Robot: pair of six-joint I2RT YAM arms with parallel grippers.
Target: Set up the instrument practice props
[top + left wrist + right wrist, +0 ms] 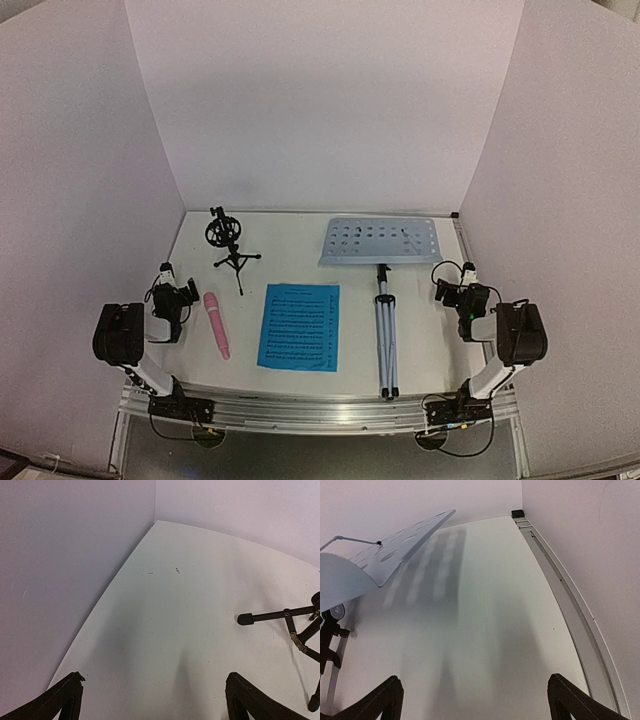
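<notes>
Hovering low at the near corners, both arms are empty. The left end effector (172, 288) is spread wide over bare tabletop (290, 245), gripping nothing. The right end effector (458, 290) is just as released, with nothing between its fingers.

The music stand (386, 335) lies on the right side with its silver legs folded and pointing toward the near edge. Its perforated desk (380, 241) sits at the far end, tilted up off the surface. The blue sheet music (299, 326) lies flat in the middle, and the pink microphone (217, 324) lies just left of it. The black mic mount (229, 240) stands upright at the far left, well apart from the stand.

Plenty could go wrong from here:
- The stand is long and top-heavy, so a grip near one end would likely let the other end swing and sweep the paper away.
- The folded legs may not spread under a single pinch.
- The sheet music is thin and flush with the tabletop, so fingers may skid over it or crease it.
- The microphone is round and could roll when nudged.
- The mount looks light, so pressing the microphone in could tip it.

By count there is one music stand, one microphone and one mic mount. One blue outline of sheet music shows, and whether a second page lies beneath it cannot be told.
</notes>
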